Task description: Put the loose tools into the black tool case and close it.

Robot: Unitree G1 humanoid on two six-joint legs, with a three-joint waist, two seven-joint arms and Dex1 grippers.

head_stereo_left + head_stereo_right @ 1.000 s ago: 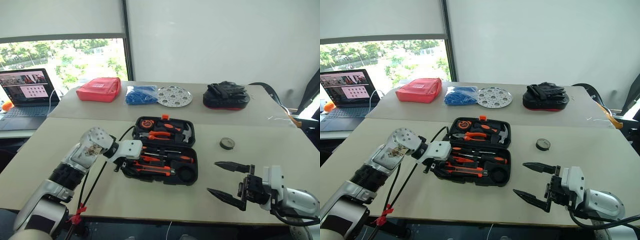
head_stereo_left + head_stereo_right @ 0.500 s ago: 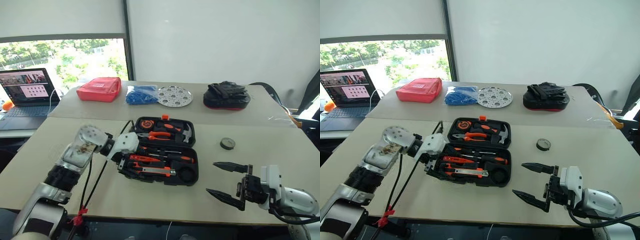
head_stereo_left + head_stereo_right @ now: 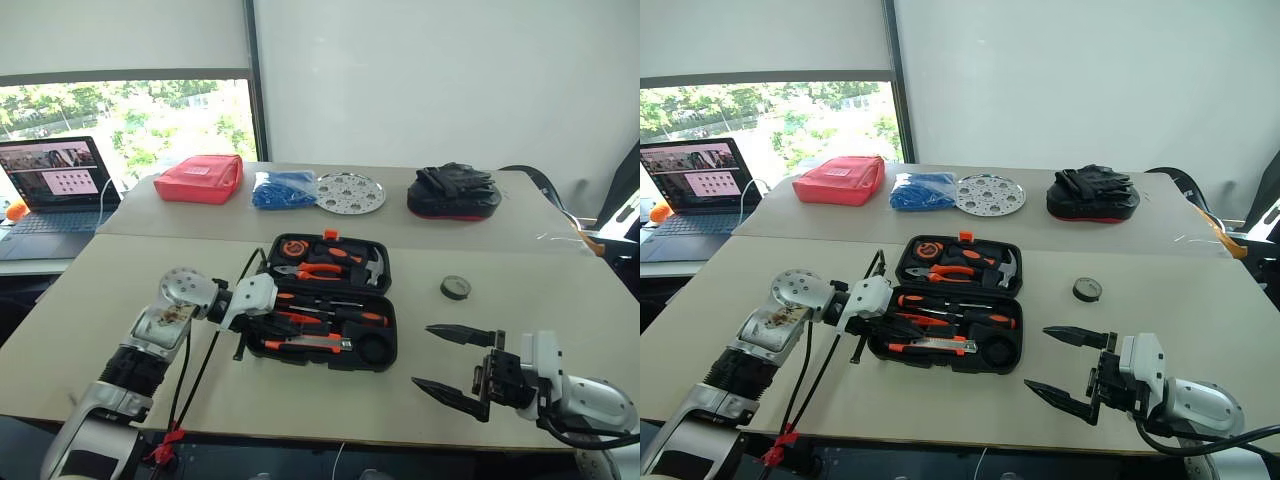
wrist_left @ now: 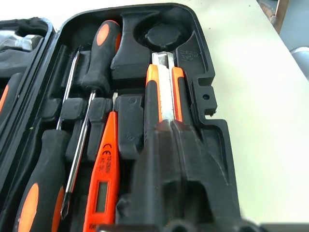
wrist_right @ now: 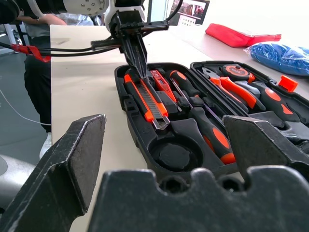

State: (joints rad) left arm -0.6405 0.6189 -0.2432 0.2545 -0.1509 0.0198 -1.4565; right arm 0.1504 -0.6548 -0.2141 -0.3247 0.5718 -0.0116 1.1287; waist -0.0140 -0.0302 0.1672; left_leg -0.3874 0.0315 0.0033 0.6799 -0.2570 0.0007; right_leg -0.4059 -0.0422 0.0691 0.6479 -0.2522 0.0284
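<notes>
Over the open tool case point(image 3: 385, 345), left gripper point(image 5: 140, 60) pinched shut above the knife point(image 5: 145, 96); right gripper point(image 3: 462, 366) gapes wide beside it.

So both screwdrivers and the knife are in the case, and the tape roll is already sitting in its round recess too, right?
Not quite. The round recess in the case is empty in the right wrist view. The tape roll lies loose on the table, to the right of the case. The screwdrivers and the knife are in their slots.
</notes>
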